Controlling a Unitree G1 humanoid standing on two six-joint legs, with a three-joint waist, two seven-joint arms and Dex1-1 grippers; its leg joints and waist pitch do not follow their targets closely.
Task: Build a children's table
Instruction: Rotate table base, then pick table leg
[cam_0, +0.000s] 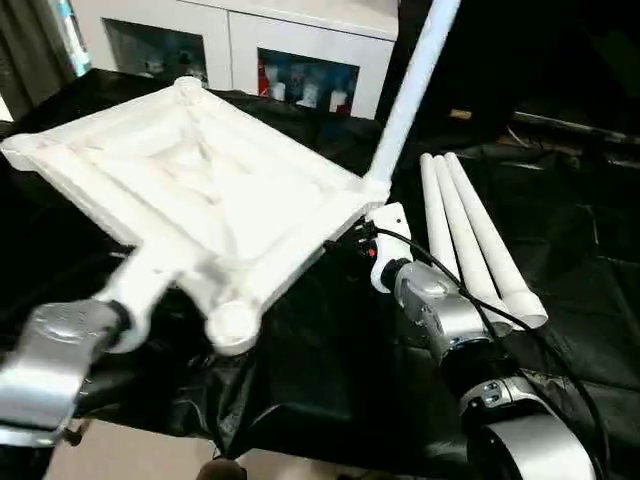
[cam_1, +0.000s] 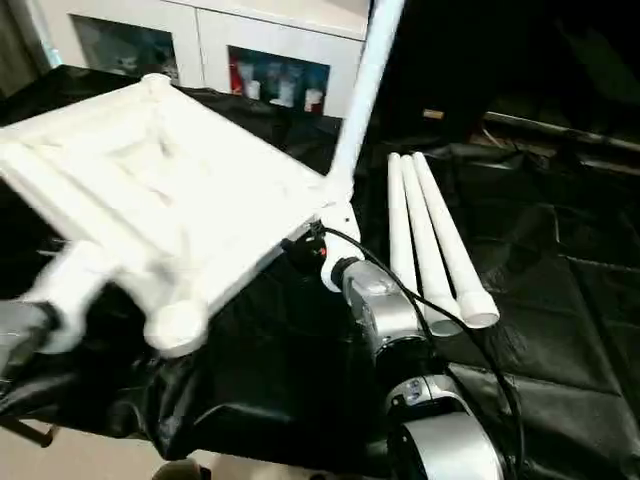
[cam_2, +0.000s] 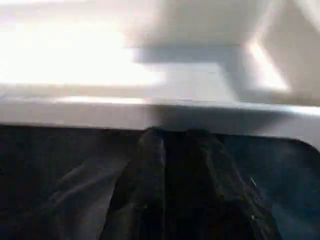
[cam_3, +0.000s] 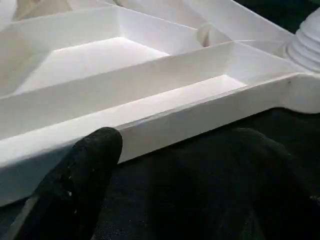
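Observation:
The white tabletop (cam_0: 200, 190) is tilted off the black cloth with its ribbed underside up. One white leg (cam_0: 410, 90) stands in the right corner socket and rises out of the picture; its threaded base (cam_3: 307, 45) shows in the right wrist view. The near corner socket (cam_0: 232, 325) holds nothing. Three loose legs (cam_0: 470, 240) lie side by side on the cloth to the right. My left gripper (cam_2: 165, 137) is shut, its tips pressed against the tabletop's near rim (cam_2: 150, 112). My right gripper (cam_3: 170, 150) is open at the right rim (cam_3: 200, 120), one finger (cam_3: 87, 167) touching it.
A black cloth (cam_0: 570, 200) covers the work surface. A white glass-door cabinet (cam_0: 300, 40) stands behind it. Pale floor (cam_0: 130, 450) shows below the cloth's near edge. A black cable (cam_0: 450, 285) runs along my right forearm.

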